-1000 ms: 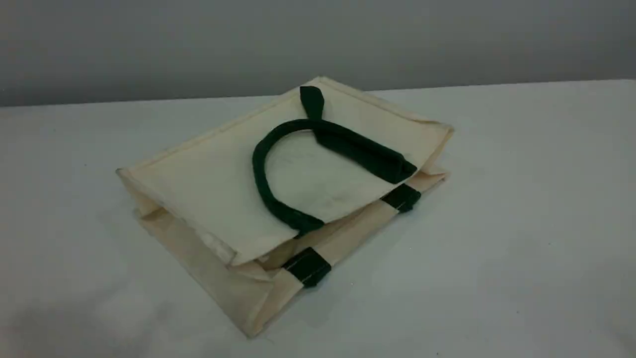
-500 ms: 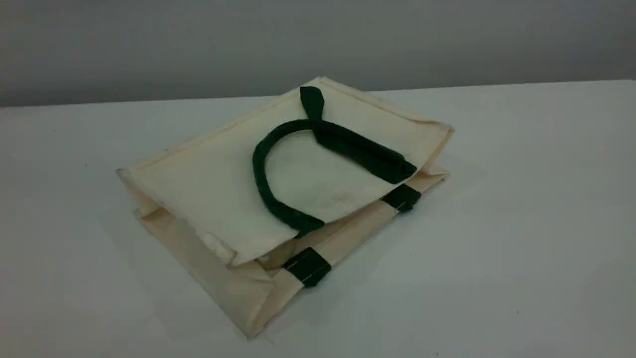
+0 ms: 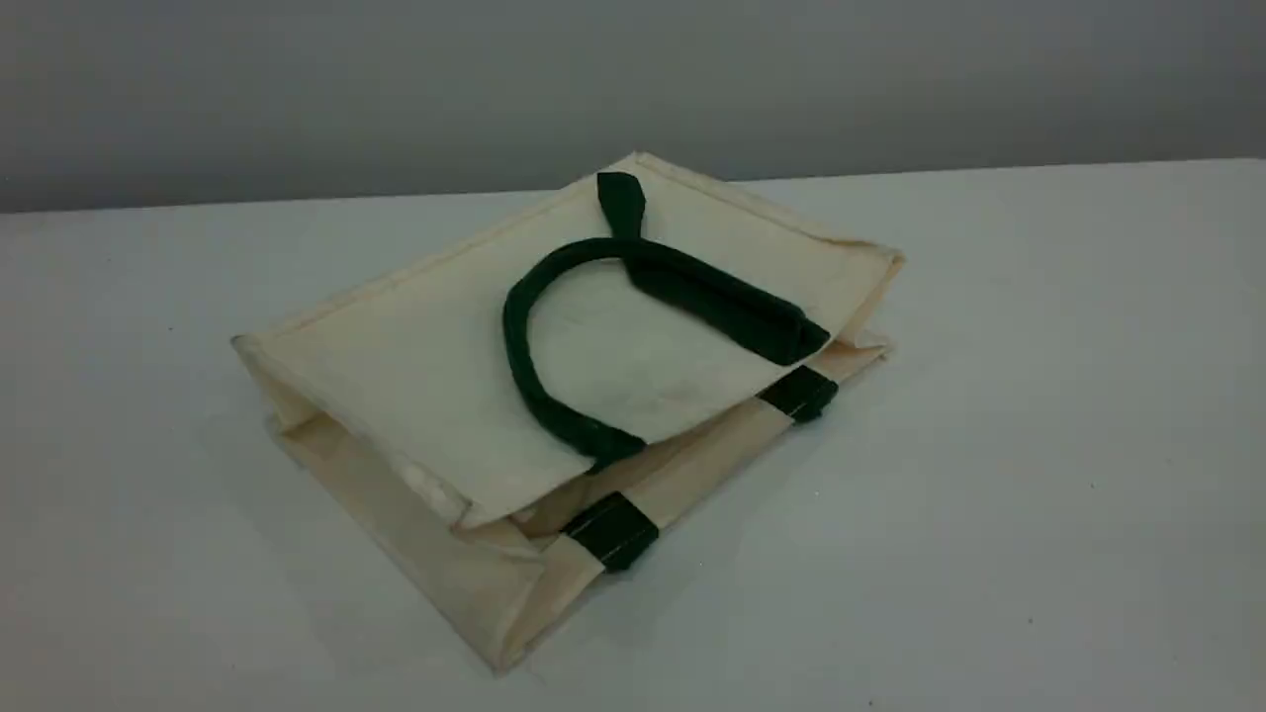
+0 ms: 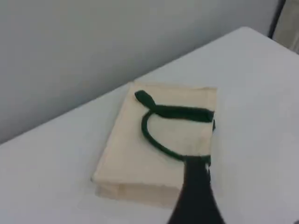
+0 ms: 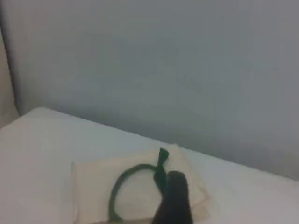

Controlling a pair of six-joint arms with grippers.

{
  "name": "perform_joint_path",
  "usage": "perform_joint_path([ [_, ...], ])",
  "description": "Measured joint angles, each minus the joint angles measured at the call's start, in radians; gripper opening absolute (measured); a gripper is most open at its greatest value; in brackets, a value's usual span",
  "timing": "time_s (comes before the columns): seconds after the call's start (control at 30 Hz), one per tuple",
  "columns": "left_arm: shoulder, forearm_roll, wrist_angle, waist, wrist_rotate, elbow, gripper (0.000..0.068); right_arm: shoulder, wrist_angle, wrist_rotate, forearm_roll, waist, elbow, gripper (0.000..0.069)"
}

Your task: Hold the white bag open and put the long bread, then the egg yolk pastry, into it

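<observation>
1. The table is a pale, matte surface running back to a grey wall.
2. The white bag lies flat near the table's middle, folded shut, its mouth edge toward the camera's lower right in the scene view.
3. A dark green strap handle curls in a loop on the bag's upper panel; two green tabs sit on the lower panel's edge.
4. The left gripper hangs high, well short of the bag, jaws spread wide, holding nothing.
5. The right gripper hangs high, well short of the bag too, fully spread, empty.
</observation>
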Motion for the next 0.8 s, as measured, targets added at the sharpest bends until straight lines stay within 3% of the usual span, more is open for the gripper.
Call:
perform_joint_path([
  [0.8, -0.425, -0.005, 0.0, 0.0, -0.027, 0.4, 0.0477, -0.228, 0.036, -0.005, 0.012, 0.0, 0.352, 0.0566],
])
